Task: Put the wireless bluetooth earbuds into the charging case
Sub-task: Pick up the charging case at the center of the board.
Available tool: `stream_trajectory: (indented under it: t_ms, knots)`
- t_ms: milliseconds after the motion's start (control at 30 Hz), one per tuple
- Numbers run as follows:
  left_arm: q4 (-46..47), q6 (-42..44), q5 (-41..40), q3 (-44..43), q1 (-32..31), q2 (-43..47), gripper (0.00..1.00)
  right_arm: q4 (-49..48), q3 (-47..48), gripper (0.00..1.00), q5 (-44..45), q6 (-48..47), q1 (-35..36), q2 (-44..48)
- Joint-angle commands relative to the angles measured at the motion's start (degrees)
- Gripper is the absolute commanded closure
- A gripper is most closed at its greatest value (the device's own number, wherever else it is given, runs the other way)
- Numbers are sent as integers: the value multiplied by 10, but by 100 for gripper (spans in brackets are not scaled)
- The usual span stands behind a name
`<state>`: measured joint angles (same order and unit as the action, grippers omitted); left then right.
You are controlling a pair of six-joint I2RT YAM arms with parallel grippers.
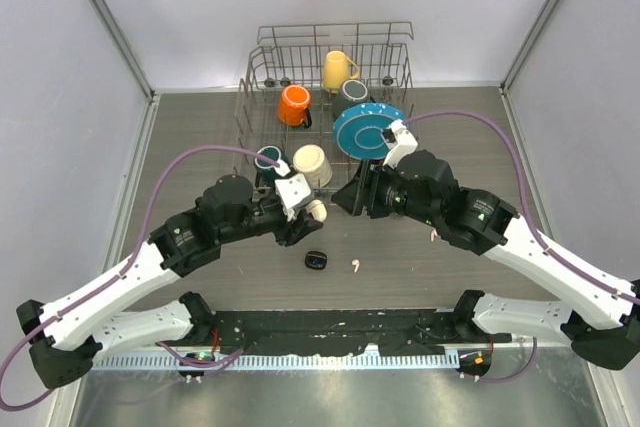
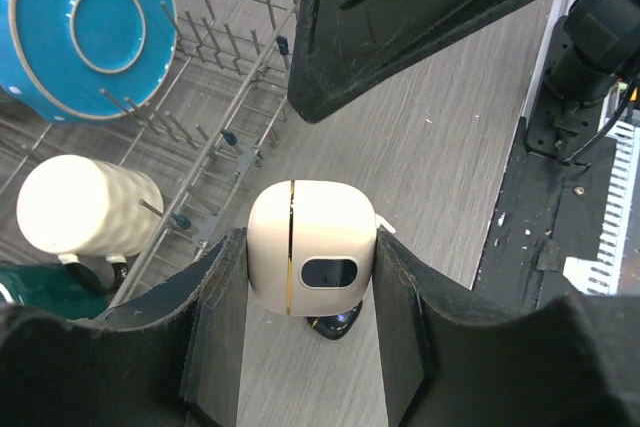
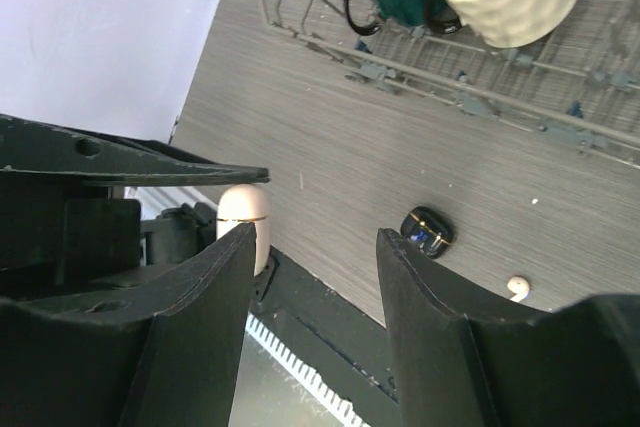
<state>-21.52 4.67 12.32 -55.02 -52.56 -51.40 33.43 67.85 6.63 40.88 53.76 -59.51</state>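
My left gripper [image 1: 312, 215] is shut on a white charging case [image 2: 310, 247] with a gold seam and holds it above the table. Below it, a black charging case [image 1: 316, 260] lies on the table, also in the left wrist view [image 2: 335, 325] and the right wrist view [image 3: 428, 231]. A white earbud [image 1: 355, 266] lies just right of the black case and shows in the right wrist view [image 3: 517, 287]. A second small white piece [image 1: 433, 236] lies by the right arm. My right gripper [image 1: 345, 197] is open and empty [image 3: 315, 237], facing the white case [image 3: 245, 222]. No black earbuds show.
A wire dish rack [image 1: 262, 77] stands behind the grippers. It holds a blue plate [image 1: 368, 130], a cream mug [image 1: 312, 164], a teal mug [image 1: 268, 160], an orange mug [image 1: 294, 105] and a yellow mug [image 1: 337, 70]. A black rail [image 1: 330, 327] runs along the near edge.
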Motion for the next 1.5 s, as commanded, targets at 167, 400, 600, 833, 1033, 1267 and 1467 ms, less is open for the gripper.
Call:
stream_trajectory:
  t_ms: [167, 400, 600, 833, 1033, 1267, 1467]
  knots:
    - [46, 52, -80, -27, -48, -10, 100, -59, 19, 43, -123, 10, -3, -15]
    - [51, 64, -100, -29, -69, -25, 100, -62, 15, 46, -153, 5, -3, -32]
    - [59, 67, -102, -29, -74, -31, 100, -42, 16, 49, -149, -6, -3, -41]
    - [68, 66, -103, -26, -78, -28, 100, -30, 18, 53, -154, -15, -3, -56]
    - [69, 63, -103, -21, -79, -24, 100, -41, 10, 68, -131, -12, -3, -40]
    - [82, 49, -99, -12, -80, -18, 87, -50, -4, 87, -112, -5, -3, -25]
    - [160, 2, -87, 36, -80, 11, 29, -85, -35, 99, -72, 17, -3, -4]
